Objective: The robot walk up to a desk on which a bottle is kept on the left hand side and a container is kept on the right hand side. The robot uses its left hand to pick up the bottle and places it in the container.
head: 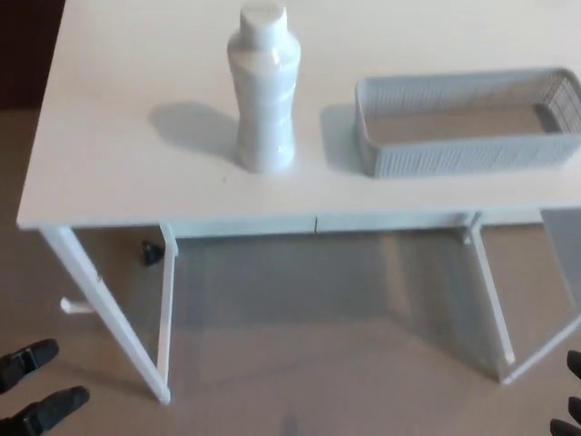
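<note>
A white bottle [265,89] stands upright on the white desk [109,154], left of centre. To its right lies a grey slatted container [467,123], a shallow basket with nothing in it. My left hand [34,386] shows only as two black fingertips at the bottom left corner, low over the floor and well short of the desk. My right hand [570,409] shows as fingertips at the bottom right edge. Both hands hold nothing and their fingers are apart.
The desk stands on thin white legs [104,313] with white cabinets behind it. Beige floor [300,372] lies between me and the desk. A small dark object [152,252] sits on the floor under the desk's left side.
</note>
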### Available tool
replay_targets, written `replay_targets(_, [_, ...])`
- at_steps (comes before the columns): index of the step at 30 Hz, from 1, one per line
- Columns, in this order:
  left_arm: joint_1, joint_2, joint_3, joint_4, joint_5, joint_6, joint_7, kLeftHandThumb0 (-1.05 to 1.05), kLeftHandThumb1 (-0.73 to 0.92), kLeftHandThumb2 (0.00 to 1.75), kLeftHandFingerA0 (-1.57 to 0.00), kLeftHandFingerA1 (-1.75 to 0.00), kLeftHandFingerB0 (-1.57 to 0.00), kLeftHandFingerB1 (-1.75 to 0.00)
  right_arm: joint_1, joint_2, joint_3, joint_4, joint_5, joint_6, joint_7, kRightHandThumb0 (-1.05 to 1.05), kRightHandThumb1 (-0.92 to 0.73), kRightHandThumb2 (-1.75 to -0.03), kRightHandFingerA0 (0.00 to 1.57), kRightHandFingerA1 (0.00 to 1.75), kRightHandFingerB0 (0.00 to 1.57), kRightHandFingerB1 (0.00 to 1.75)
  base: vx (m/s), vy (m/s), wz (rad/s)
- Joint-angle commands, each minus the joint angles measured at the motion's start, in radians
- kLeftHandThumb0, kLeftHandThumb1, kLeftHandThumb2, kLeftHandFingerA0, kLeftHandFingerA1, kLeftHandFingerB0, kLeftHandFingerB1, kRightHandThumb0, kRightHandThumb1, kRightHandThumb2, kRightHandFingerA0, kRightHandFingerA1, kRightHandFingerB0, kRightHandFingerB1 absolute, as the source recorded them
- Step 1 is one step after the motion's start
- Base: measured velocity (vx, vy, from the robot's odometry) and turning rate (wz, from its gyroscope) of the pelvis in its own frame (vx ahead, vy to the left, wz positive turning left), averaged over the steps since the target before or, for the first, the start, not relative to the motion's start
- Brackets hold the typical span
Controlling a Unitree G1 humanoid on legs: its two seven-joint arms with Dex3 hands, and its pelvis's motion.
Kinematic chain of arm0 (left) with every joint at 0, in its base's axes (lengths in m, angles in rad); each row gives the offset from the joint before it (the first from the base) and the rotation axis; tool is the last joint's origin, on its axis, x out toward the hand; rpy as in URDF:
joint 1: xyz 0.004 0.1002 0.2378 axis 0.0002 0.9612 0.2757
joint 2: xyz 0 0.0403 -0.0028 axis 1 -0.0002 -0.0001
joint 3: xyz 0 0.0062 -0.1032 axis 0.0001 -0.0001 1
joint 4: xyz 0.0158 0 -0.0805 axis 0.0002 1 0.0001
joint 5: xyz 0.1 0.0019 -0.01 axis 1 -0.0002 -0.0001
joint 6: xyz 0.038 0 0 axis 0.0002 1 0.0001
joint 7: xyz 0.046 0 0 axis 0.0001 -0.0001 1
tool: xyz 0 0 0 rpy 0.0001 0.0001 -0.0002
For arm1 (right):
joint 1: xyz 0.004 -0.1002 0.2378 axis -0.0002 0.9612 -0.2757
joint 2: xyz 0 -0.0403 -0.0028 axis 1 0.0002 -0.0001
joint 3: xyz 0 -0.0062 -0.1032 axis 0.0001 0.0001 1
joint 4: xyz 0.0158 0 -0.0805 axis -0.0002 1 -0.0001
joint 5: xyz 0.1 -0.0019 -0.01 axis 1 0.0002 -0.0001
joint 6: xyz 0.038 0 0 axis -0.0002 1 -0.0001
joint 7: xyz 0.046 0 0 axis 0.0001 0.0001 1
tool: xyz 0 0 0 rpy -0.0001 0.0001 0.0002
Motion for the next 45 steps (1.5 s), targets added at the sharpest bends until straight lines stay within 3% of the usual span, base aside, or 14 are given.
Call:
replay_targets(1, [0.014,0.002,0.002,-0.002,-0.003,0.007,0.010,-0.01,0.44,0.89,-0.23,-0.54,-0.06,-0.46,0.015,-0.013,-0.002,0.002,-0.012,0.018,-0.020,-0.18,-0.58,-0.77,0.00,0.00,0.00,0.00,0.22,-0.101,0.13])
replay_targets(7, [0.033,0.009,0.009,-0.002,-0.010,0.008,-0.005,0.00,0.44,0.89,-0.22,-0.54,-0.06,-0.46,0.037,-0.009,0.001,0.013,-0.012,-0.006,-0.014,-0.22,-0.63,-0.58,0.00,0.00,0.00,0.00,0.22,-0.114,-0.06])
replay_targets(8, [0.039,0.012,0.006,-0.007,-0.007,0.010,-0.005,-0.03,0.60,0.58,-0.33,-0.37,-0.20,-0.28,0.040,-0.008,0.001,0.014,-0.014,-0.006,-0.017,-0.19,-0.63,-0.60,0.00,0.01,0.00,0.00,0.12,-0.022,-0.04])
replay_targets(11, [0.061,0.050,-0.032,-0.006,0.024,-0.003,-0.061,-0.05,0.61,0.58,-0.27,-0.36,-0.14,-0.27,0.052,-0.005,-0.007,0.019,-0.002,-0.009,-0.009,-0.21,-0.54,-0.77,0.00,0.00,0.00,0.00,0.13,-0.017,-0.06])
replay_targets(12, [0.084,0.088,-0.062,-0.009,0.049,-0.015,-0.110,-0.04,0.42,0.88,-0.24,-0.54,-0.09,-0.47,0.060,-0.009,-0.005,0.022,-0.009,-0.019,-0.010,-0.19,-0.63,-0.61,0.00,0.01,0.00,0.00,0.12,-0.004,-0.05])
replay_targets(18, [0.175,0.177,-0.101,-0.042,0.046,-0.036,-0.209,0.00,0.41,0.88,-0.25,-0.56,-0.10,-0.47,0.077,-0.018,0.001,0.042,-0.025,-0.043,-0.008,-0.21,-0.66,-0.59,0.00,0.00,0.00,0.00,0.12,0.168,-0.06])
replay_targets(20, [0.267,0.207,-0.059,-0.069,0.020,-0.077,-0.233,-0.03,0.36,0.84,-0.24,-0.55,-0.12,-0.48,0.096,-0.015,-0.001,0.043,-0.024,-0.057,-0.004,-0.20,-0.63,-0.62,0.00,0.01,0.00,0.00,0.08,0.178,0.04])
replay_targets(21, [0.282,0.211,-0.051,-0.066,0.016,-0.092,-0.241,-0.05,0.53,0.56,-0.32,-0.38,-0.24,-0.29,0.099,-0.014,-0.002,0.046,-0.022,-0.059,-0.001,-0.22,-0.65,-0.59,0.00,0.00,0.00,0.00,0.10,0.106,0.00])
replay_targets(25, [0.329,0.227,-0.007,0.005,0.004,-0.180,-0.283,-0.11,0.52,0.55,-0.34,-0.36,-0.24,-0.29,0.096,-0.013,-0.003,0.061,-0.017,-0.060,0.003,-0.17,-0.64,-0.61,0.00,0.01,0.00,0.00,0.10,0.034,0.06])
replay_targets(27, [0.363,0.244,0.033,0.087,-0.011,-0.223,-0.333,-0.10,0.53,0.56,-0.34,-0.36,-0.23,-0.29,0.100,-0.010,-0.003,0.072,-0.017,-0.062,0.005,-0.19,-0.66,-0.59,0.00,0.00,0.00,0.00,0.11,-0.032,0.04])
replay_targets(28, [0.376,0.257,0.057,0.154,-0.017,-0.241,-0.348,-0.01,0.46,0.91,-0.25,-0.55,-0.07,-0.46,0.102,-0.008,-0.004,0.072,-0.013,-0.059,0.006,-0.17,-0.67,-0.59,0.00,0.00,0.00,0.00,0.10,-0.044,0.03])
replay_targets(29, [0.385,0.271,0.084,0.234,-0.019,-0.264,-0.364,-0.01,0.46,0.91,-0.25,-0.55,-0.07,-0.46,0.104,-0.006,-0.006,0.072,-0.009,-0.056,0.008,-0.17,-0.67,-0.59,0.00,0.00,0.00,0.00,0.10,-0.082,0.08])
replay_targets(31, [0.399,0.285,0.118,0.282,-0.031,-0.276,-0.376,-0.07,0.60,0.58,-0.31,-0.39,-0.17,-0.27,0.105,-0.005,-0.008,0.073,-0.009,-0.058,0.007,-0.18,-0.66,-0.59,0.00,0.00,0.00,0.00,0.11,-0.090,0.08])
replay_targets(45, [0.275,0.426,0.496,0.264,-0.194,-0.213,-0.210,-0.17,0.44,0.54,-0.32,-0.33,-0.18,-0.29,0.172,0.003,0.002,0.106,-0.032,-0.108,0.002,-0.21,-0.64,-0.60,0.00,0.02,0.00,0.00,0.06,-0.056,-0.06])
